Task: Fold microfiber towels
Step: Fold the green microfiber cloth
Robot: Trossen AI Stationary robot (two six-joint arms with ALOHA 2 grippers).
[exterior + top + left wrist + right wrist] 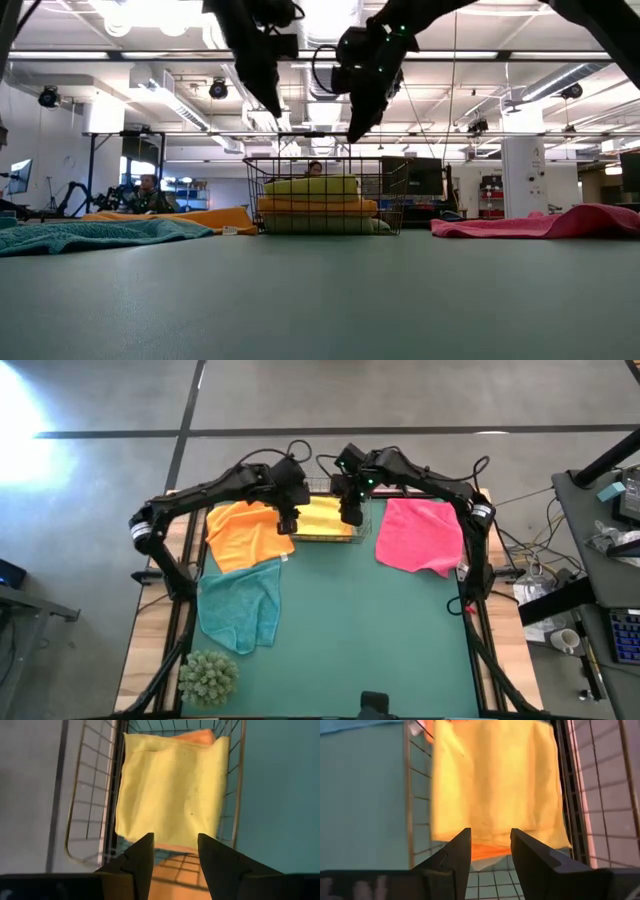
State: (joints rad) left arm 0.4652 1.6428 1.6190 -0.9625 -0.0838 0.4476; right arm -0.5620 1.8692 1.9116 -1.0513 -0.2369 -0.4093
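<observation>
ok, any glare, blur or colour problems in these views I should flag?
High view: bright glare patch on the floor at top left; table evenly lit. Low view: ceiling lights blow out behind both hands, which read as silhouettes; near tabletop soft. Right wrist view: yellow towel blurred and orange-tinted; left wrist view shows it sharper, paler yellow, in the basket.

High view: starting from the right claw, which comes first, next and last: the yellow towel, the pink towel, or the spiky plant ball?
From the right claw:
1. Yellow towel, in the basket just under it.
2. Pink towel, on the right side.
3. Spiky plant ball, at the near left corner.
</observation>
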